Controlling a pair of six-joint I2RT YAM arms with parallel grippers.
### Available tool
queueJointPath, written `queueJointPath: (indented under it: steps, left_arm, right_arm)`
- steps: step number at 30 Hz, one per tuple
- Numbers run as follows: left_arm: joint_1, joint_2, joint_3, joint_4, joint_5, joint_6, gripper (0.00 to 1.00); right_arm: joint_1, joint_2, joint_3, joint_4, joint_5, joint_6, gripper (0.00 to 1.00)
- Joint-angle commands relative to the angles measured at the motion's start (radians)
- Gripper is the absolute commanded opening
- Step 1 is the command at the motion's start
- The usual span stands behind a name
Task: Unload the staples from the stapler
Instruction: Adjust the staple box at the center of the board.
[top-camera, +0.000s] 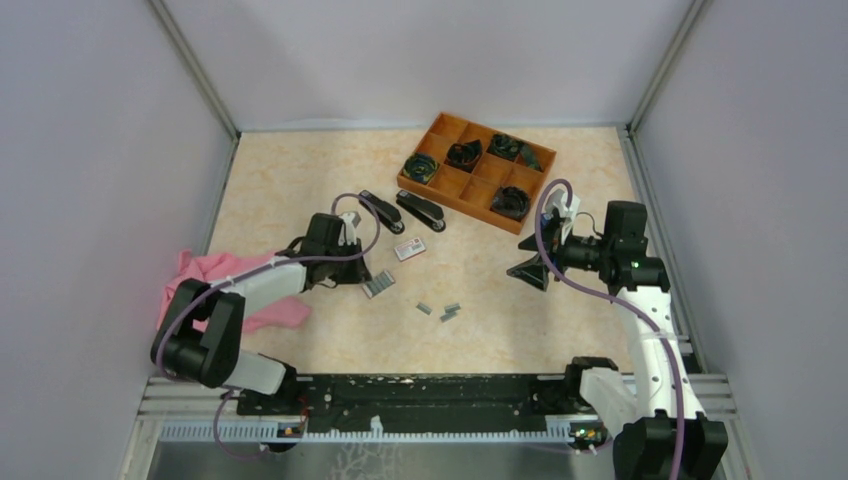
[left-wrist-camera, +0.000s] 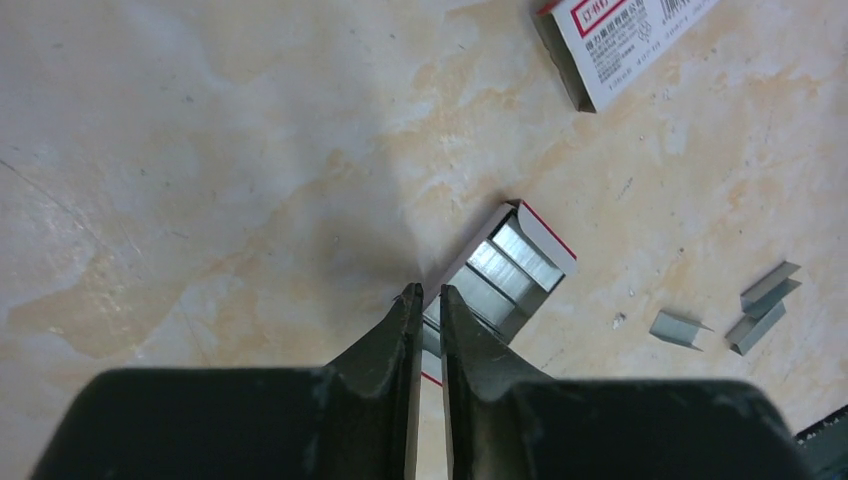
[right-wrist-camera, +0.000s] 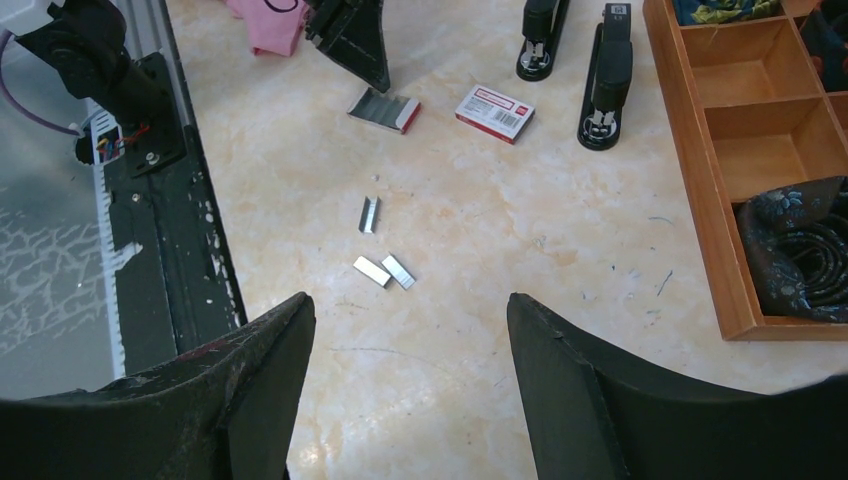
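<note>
Left gripper (left-wrist-camera: 425, 298), pinched shut on nothing, noses the open staple tray (left-wrist-camera: 545, 232) while right gripper (right-wrist-camera: 410, 302) hangs wide and empty; 3 staple strips (right-wrist-camera: 384, 270) lie loose mid-table, so the next move likely means more work at that tray.

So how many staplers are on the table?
2. The left stapler and the right stapler lie side by side at the far middle of the table, just left of the wooden tray. An arm could hide another, but none shows.

Small Chinese print on the white-and-red box (left-wrist-camera: 620, 45), too blurred for reading
</note>
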Motion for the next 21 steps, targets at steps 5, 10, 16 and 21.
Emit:
queueJointPath:
  steps: [5, 10, 16, 21]
  left_arm:
    - [-0.012, -0.097, -0.030, 0.040, 0.048, -0.030, 0.19]
    - [-0.018, -0.288, -0.090, 0.103, 0.115, -0.044, 0.21]
    - [-0.034, -0.501, -0.283, 0.354, 0.356, -0.184, 0.29]
    - [-0.087, -0.561, -0.414, 0.584, 0.447, -0.234, 0.47]
  right_arm:
    - [0.007, -0.009, 0.035, 0.012, -0.033, -0.030, 0.71]
    - [0.006, -0.010, 0.036, 0.008, -0.030, -0.036, 0.71]
    - [0.006, -0.019, 0.033, 0.005, -0.035, -0.049, 0.71]
    - [0.007, -0.030, 0.015, 0.020, -0.065, -0.062, 0.71]
